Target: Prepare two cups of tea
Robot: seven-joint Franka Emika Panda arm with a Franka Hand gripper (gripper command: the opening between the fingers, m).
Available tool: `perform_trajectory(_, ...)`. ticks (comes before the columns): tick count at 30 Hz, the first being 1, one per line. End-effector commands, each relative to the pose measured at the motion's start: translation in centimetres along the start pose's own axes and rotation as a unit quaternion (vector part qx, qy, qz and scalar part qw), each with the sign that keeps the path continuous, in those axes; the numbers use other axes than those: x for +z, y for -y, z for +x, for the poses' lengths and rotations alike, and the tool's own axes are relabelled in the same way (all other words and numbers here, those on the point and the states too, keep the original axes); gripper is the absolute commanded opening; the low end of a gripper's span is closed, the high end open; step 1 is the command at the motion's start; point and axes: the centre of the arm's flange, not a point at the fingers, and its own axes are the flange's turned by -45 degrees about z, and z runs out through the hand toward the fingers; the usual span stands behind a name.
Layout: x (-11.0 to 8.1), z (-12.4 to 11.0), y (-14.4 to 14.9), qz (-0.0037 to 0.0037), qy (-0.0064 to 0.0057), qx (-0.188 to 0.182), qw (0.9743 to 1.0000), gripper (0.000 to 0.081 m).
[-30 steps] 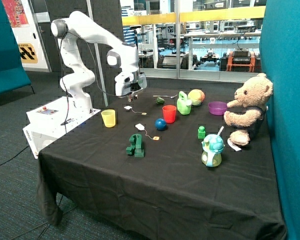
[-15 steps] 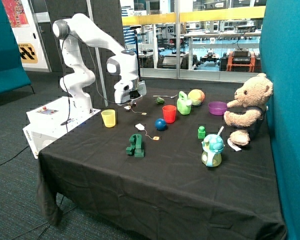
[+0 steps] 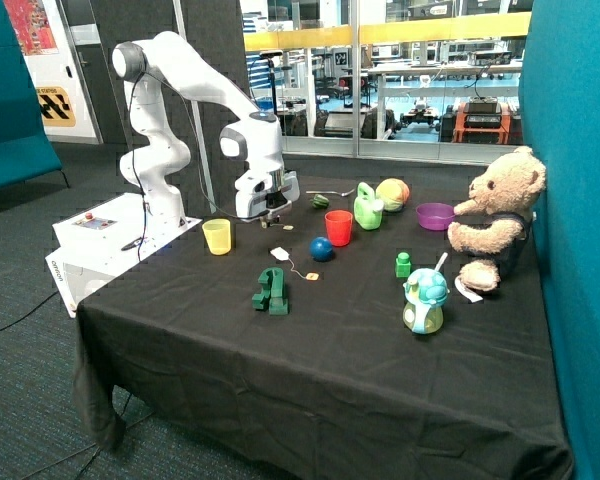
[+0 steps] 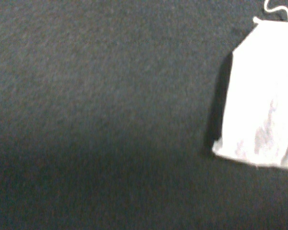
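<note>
While both tumblers stand empty, the yellow cup (image 3: 217,236) flanks the gripper (image 3: 272,217), lowered at a tea bag (image 4: 261,105) on the black tablecloth (image 3: 310,340); finger state cannot be told. Another tea bag (image 3: 279,254) lies before the red cup (image 3: 338,227).

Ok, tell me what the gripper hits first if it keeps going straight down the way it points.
Probably the black tablecloth: the gripper points down at it, with a white tea bag lying just off to one side.

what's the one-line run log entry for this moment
phase: reaching for tea | hand: low over black cloth between yellow plastic tumbler and red plastic tumbler | white tea bag: on cloth, ungrasped
</note>
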Motion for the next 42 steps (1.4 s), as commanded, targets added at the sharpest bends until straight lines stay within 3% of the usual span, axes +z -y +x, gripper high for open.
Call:
perform_trajectory(1, 1.8, 1.7, -0.1, -0.00065, 0.0008, 0.013, 0.9999, 0.0571)
perform_trajectory(19, 4.2, 2.7, 0.1, -0.00065, 0.0008, 0.012, 0.9999, 0.0568)
perform_trajectory(33, 3.6, 3.1, -1.5, -0.00065, 0.0008, 0.009, 1.0, 0.0572)
perform_trajectory(42, 4.5, 2.1, -2.0, -0.00064, 0.0008, 0.009, 1.0, 0.0576)
